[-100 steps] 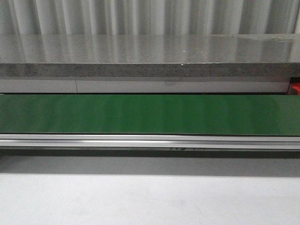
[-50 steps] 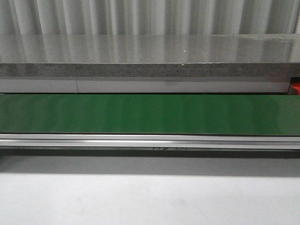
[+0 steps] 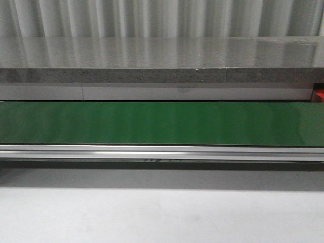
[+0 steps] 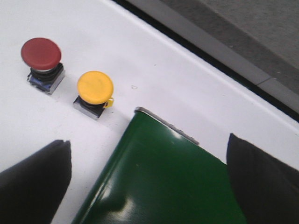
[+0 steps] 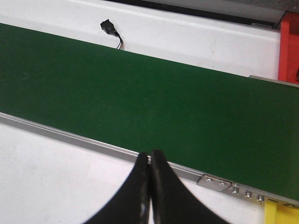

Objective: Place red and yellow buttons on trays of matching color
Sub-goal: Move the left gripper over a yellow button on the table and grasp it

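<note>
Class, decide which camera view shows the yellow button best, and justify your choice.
The left wrist view: the yellow button sits whole on the white surface beside the red button. The front and right wrist views show no button.

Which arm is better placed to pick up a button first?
Probably the left. Its fingers are spread open, with the red button and yellow button just ahead. The right fingers are closed over the green belt, no button visible.

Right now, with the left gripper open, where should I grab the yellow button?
Probably the domed cap of the yellow button, from straight above. It stands upright on the white surface, cap overhanging its small square base. Keep the left gripper fingers off the red button beside it.
</note>
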Robot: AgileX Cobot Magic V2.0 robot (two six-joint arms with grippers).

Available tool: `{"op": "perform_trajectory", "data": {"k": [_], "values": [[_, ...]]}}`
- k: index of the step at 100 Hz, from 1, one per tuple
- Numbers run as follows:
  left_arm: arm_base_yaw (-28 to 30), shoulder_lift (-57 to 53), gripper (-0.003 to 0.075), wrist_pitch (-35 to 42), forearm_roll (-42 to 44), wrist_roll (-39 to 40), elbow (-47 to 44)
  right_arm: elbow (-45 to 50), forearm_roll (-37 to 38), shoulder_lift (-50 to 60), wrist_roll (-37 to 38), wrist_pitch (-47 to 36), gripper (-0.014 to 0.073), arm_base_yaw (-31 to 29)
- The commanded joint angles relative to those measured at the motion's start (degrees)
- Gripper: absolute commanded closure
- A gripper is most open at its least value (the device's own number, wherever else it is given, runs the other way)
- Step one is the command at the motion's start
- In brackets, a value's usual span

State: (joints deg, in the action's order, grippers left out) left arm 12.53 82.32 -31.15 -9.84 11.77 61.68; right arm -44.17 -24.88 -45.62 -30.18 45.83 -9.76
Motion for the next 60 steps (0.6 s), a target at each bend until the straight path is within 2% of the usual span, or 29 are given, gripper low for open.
{"op": "perform_trajectory", "data": {"k": [1,22,60], "values": [[2.57,1.98,0.0081,2.37,-2.90,0.60,2.51,-1.43,-1.92,0.51,-0.36,-2.80,0.0662,0.04],[5.74,9.36,0.0081,2.96,-3.27,0.60,3.65,-1.43,-1.92,0.51,-0.36,-2.80,0.0662,0.04],[5.99,21.14,0.0081,-2.29,-3.68,0.60,16.59,-1.43,-1.92,0.51,-0.36,-2.80,0.0662,0.04]]}}
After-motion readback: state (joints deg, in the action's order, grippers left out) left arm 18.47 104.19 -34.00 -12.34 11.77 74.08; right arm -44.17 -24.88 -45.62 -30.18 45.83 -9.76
